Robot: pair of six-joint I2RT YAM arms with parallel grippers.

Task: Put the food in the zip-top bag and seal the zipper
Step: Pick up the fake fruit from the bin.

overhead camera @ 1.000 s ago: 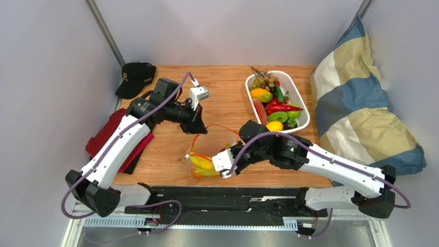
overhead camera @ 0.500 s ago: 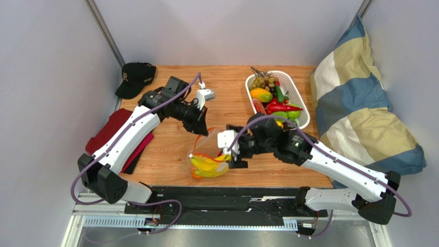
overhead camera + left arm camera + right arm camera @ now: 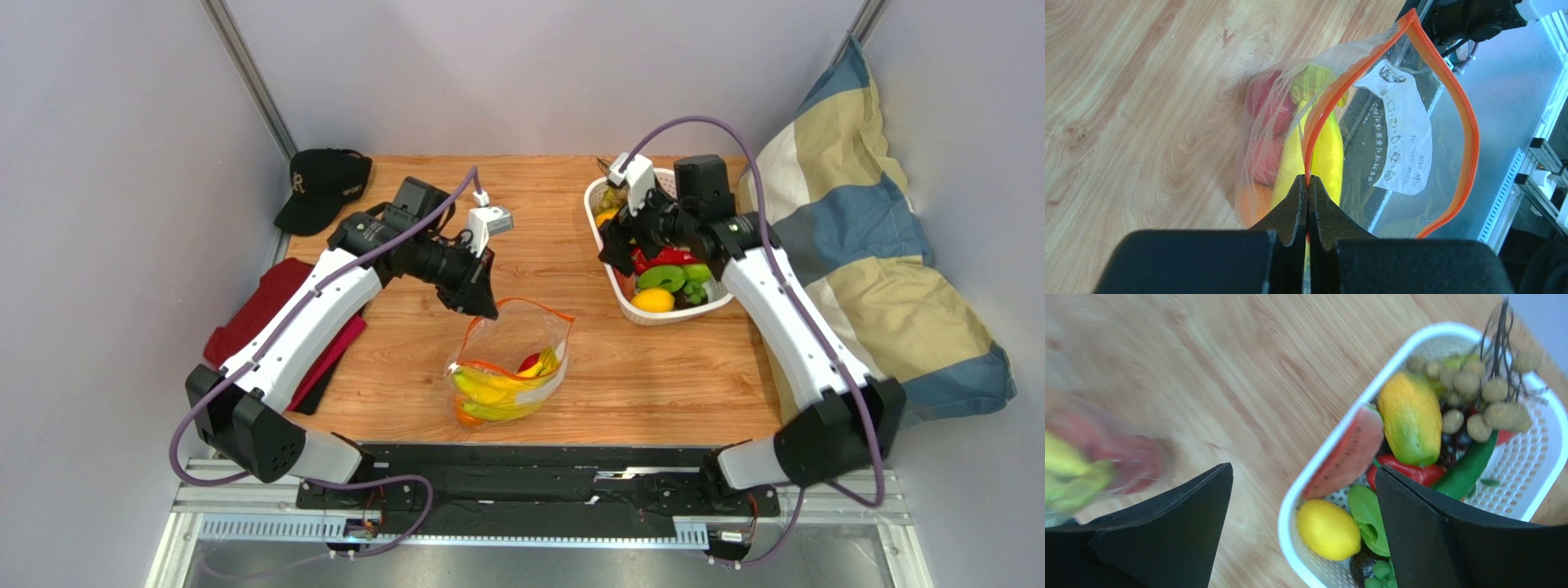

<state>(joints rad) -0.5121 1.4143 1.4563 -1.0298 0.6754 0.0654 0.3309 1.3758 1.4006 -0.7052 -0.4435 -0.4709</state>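
Blurry zip-top bag [image 3: 1106, 459], partly beyond the left edge of the right wrist view

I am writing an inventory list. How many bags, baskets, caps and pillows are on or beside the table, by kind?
zip-top bag: 1
white basket: 1
black cap: 1
pillow: 1
Total: 4
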